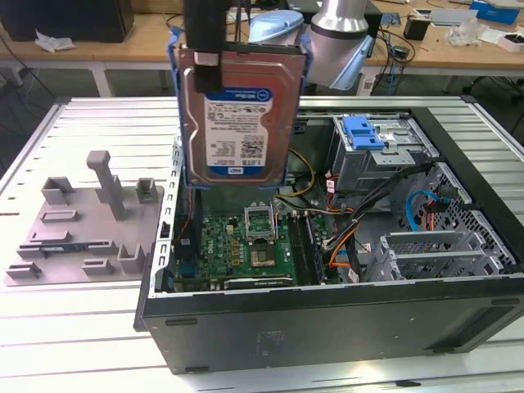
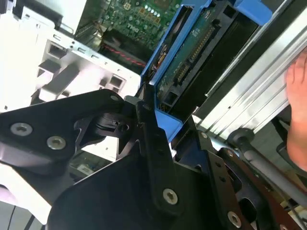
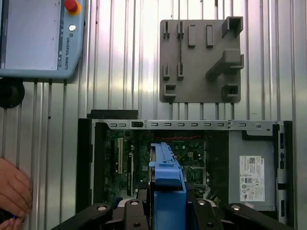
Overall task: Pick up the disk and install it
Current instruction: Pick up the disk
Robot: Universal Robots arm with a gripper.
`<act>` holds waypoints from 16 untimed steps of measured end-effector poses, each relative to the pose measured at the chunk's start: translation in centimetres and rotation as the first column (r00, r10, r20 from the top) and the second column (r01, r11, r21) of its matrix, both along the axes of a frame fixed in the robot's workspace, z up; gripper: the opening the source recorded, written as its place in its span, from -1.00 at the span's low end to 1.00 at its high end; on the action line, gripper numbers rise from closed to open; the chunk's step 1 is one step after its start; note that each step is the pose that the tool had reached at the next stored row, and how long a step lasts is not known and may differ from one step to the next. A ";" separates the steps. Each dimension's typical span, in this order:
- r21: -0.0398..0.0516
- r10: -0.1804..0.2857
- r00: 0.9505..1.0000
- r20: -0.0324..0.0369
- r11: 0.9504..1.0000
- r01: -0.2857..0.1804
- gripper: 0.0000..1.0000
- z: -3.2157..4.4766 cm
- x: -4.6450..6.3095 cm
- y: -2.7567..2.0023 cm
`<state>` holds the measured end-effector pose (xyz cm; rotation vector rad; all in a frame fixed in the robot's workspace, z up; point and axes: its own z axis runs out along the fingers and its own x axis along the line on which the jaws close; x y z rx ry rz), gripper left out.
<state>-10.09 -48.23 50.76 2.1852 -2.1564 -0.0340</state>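
The disk (image 1: 237,115), a silver hard drive with a blue-and-white label in a blue plastic bracket, hangs upright above the open computer case (image 1: 327,315). My gripper (image 1: 210,80) is shut on it from above, one black finger lying across the labelled face. In the first wrist view the disk (image 3: 167,175) shows edge-on over the motherboard, with the gripper (image 3: 166,211) clamped on either side. In the second wrist view the disk (image 2: 184,57) shows its connector edge, held in the black gripper (image 2: 152,125).
A grey fixture tray (image 1: 82,233) with upright posts lies beside the case at the exterior view's left. Inside the case are the motherboard (image 1: 246,237), cables and a silver drive cage with a blue handle (image 1: 364,131). A hand (image 3: 12,191) rests near a teach pendant (image 3: 38,38).
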 end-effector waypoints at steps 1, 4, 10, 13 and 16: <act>0.000 0.001 1.000 0.000 1.000 -0.001 -0.26 0.01 0.4 -0.12; 0.000 0.005 1.000 -0.001 1.000 -0.005 -0.26 0.03 1.7 -0.46; 0.000 0.013 1.000 -0.001 1.000 -0.013 -0.26 0.06 4.6 -1.24; 0.000 0.017 1.000 -0.002 1.000 -0.017 -0.26 0.06 5.7 -1.53; 0.000 0.021 1.000 -0.002 1.000 -0.021 -0.26 0.06 6.9 -1.86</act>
